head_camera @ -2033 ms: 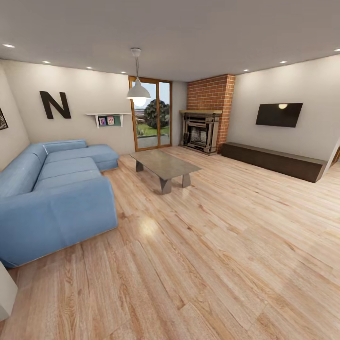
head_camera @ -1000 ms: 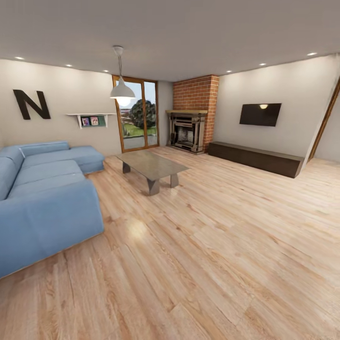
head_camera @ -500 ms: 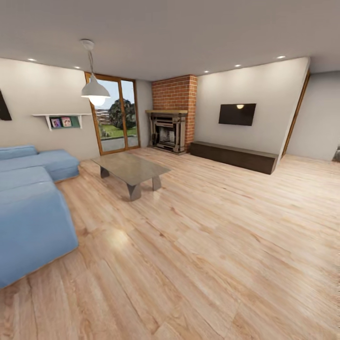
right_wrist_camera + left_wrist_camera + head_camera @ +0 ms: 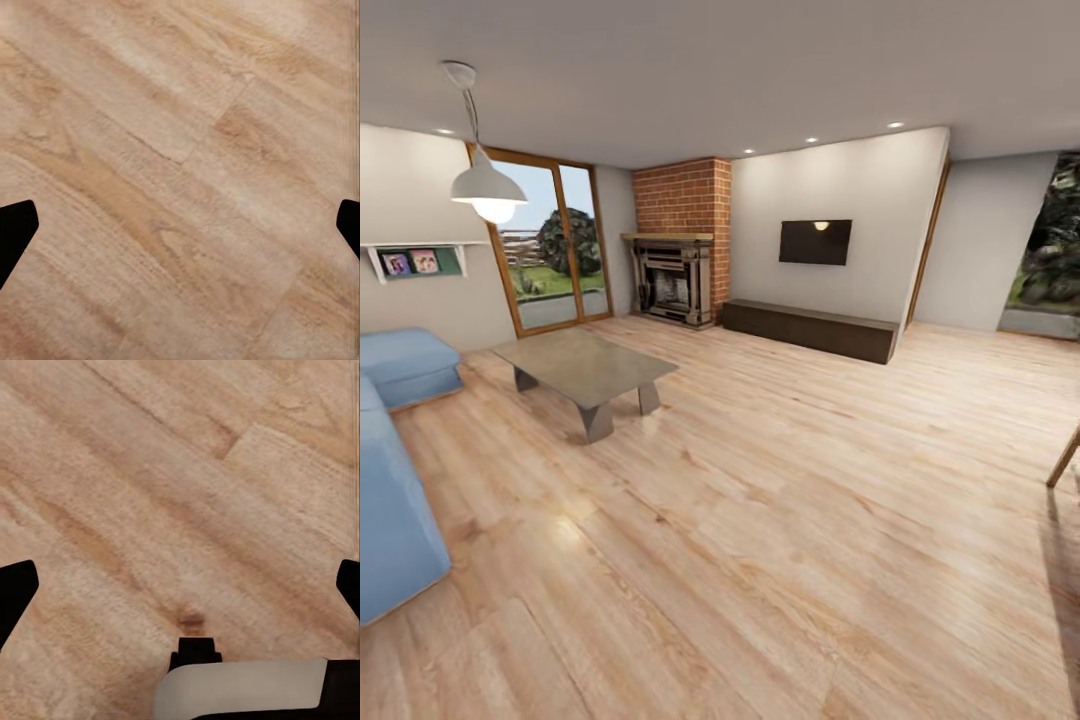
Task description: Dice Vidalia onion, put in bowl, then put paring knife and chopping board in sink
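With both the left gripper point(image 4: 180, 585) and right gripper point(image 4: 180, 221) spread apart and empty, steer across the pale wooden plank floor point(image 4: 780, 520) clear of the low grey coffee table point(image 4: 585, 368), seeking the kitchen

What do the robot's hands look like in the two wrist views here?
Little shows. The left hand has black fingertips at the picture's edges, plus a small black block and a pale grey rounded housing with a dark end. The right hand shows black fingertips. No cables or markings visible.

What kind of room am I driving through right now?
A living room, by the look of it: a blue sofa beside a low coffee table, a brick fireplace, and a wall-mounted TV.
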Motion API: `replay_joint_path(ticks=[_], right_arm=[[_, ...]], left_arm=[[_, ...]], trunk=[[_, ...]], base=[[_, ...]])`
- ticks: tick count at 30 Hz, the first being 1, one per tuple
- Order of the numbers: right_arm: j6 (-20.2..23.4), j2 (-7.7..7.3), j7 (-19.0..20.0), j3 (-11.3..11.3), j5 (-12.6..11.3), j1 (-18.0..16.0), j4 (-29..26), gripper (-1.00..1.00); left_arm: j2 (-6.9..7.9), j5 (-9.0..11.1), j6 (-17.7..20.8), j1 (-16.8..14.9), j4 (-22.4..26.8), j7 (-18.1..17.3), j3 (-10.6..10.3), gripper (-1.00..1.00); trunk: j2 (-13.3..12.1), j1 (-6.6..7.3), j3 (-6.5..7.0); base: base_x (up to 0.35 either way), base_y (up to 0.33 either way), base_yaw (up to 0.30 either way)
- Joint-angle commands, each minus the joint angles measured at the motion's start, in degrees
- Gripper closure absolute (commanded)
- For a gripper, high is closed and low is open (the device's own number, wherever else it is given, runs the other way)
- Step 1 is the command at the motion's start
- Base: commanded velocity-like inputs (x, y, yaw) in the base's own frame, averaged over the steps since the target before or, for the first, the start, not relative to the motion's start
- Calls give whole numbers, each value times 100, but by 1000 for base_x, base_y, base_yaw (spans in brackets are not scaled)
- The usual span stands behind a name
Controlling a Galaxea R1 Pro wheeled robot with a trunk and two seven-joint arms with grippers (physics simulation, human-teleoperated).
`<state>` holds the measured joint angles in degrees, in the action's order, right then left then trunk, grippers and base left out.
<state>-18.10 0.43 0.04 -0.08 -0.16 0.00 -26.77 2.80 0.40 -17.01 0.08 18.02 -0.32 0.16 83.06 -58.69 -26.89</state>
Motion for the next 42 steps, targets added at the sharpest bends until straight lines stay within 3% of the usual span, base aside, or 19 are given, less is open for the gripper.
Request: replay_joint_path(ticks=[1,19,27,42], right_arm=[[-10,1,-2,-1,-2,0,-4,-100],[-10,1,0,-1,-7,0,-4,-100],[-10,3,-1,-1,-11,0,-3,-100],[-10,3,-4,-1,-4,0,-4,-100]], left_arm=[[1,4,-13,1,6,-3,1,-100],[27,4,-22,1,16,-3,10,-100],[127,12,-22,1,33,-3,10,-100],[124,13,-22,1,23,-3,10,-100]], trunk=[[2,-3,-4],[2,-3,-4],[2,-3,-4],[2,-3,-4]], base=[[313,-98,-249],[314,-11,-249],[315,0,-250],[315,0,-250]])
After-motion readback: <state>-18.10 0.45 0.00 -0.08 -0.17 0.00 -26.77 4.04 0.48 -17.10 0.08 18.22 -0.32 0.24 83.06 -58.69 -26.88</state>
